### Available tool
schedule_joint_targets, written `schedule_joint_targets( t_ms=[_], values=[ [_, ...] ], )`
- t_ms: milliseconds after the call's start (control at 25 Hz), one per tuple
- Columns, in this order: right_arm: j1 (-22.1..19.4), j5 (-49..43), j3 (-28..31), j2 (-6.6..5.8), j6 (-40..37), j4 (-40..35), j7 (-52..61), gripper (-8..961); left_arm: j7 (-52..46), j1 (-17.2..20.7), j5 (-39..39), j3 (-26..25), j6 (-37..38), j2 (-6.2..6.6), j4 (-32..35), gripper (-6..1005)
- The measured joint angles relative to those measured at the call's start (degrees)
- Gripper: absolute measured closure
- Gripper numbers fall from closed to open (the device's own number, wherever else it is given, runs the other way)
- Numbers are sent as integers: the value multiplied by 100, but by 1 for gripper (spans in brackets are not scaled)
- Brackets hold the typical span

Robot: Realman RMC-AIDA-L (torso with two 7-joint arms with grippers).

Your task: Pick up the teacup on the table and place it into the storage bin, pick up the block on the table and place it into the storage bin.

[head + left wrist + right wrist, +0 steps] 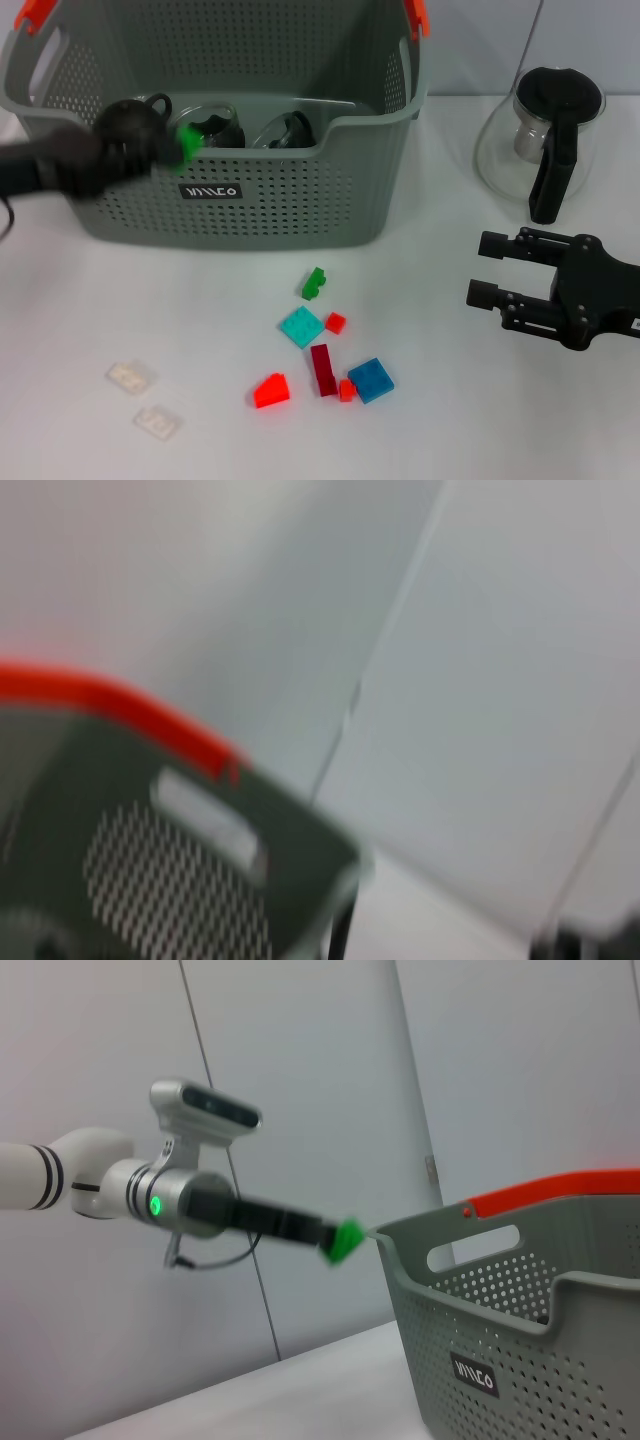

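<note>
The bin [250, 205] is sitting at the far left of the table [90, 300], and the head view is the only one looking down into it: a couple of glass cups [215, 125] are lying inside behind the front wall. That same view is also the only one showing the glass pot [545, 140] with its black handle off at the far right, and the loose bricks scattered on the table in front of the bin: a blue one [371, 379], a teal one [301, 327], a dark red bar [323, 369], a red wedge [270, 390], a small green one [315, 284] and two clear ones [131, 375] toward the left.

The right wrist view is giving the side-on angle instead, so you can see the left gripper [335, 1240] hanging in the air just beside the bin's rim, up at rim height, fingers clamped on a green block [343, 1240]. From the head it's reading as over the front left wall, with the block [187, 143] at its tip. The left wrist view is only catching a blurry bin corner [190, 850] with its orange clip [120, 705].

The right gripper [485, 270] is hovering over the table on the right, below the pot, fingers spread apart and holding nothing.
</note>
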Motion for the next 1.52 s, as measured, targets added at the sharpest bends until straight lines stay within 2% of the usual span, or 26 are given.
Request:
schedule_joint_targets(
  t_ms=[200,320,440,600,800,920,1160,1360,1520],
  values=[
    [-11,0,25,8,-1,20,-20,279,-722,-209,-952,-34,-348,80,-57,864],
    [-26,0,36,8,-1,26,-37,279,-922,-346,-1383,-19,-957,107,-97,865],
    [-34,0,34,47,-1,28,-47,279,-972,-515,-1457,120,-1584,168,-114,865],
    [-50,0,32,71,-3,25,-48,279,-1033,-738,-1287,748,-2300,267,-226,865],
    [-54,29,37,76,-8,36,-50,279,-1216,-865,-596,1692,-3318,227,-94,865],
    [-42,30,40,76,-9,37,-46,279,-1410,-935,-69,2059,-3676,199,-44,864],
    [-25,32,42,70,-10,36,-10,280,-1897,-1006,541,2318,-4113,175,-23,864],
    [-50,39,42,62,-2,36,-10,280,-2119,-1003,563,2299,-4213,172,-12,864],
    [-54,39,42,61,4,40,-22,280,-2135,-997,538,2273,-4196,171,3,746]
  ],
)
